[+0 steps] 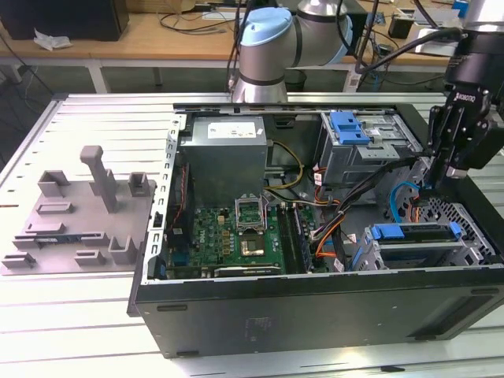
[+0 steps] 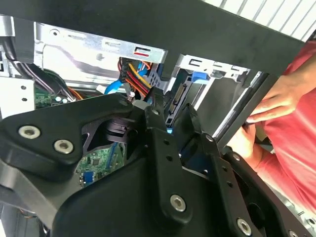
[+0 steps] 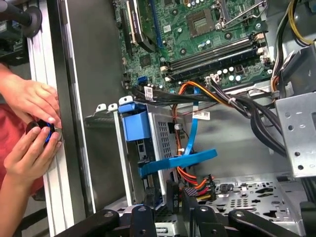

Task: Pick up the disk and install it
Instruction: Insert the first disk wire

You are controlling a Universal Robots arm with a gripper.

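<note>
**Clerk:** Begin at the exterior view's left.

**Inspector:** A slatted metal table. A grey moulded fixture plate lies flat on it, just beside the computer case. The case lies on its side, open face up.

**Clerk:** Inside the case?

**Inspector:** A grey power supply sits against the wall farthest from the camera. The green motherboard is on the case floor in front of it. Next comes an upper drive cage carrying a blue latch.

**Clerk:** The disk?

**Inspector:** The disk sits in the lower drive cage, at the case's near corner on the exterior view's right. Its blue rail is uppermost.

**Clerk:** The claw?

**Inspector:** The claw hangs inside that end of the case, near the disk and above it. In the second wrist view its fingers stand narrowly parted, gripping nothing.

**Clerk:** Anything further?

**Inspector:** In the first wrist view, a person's hands are at the table edge, just outside the case wall.
</note>
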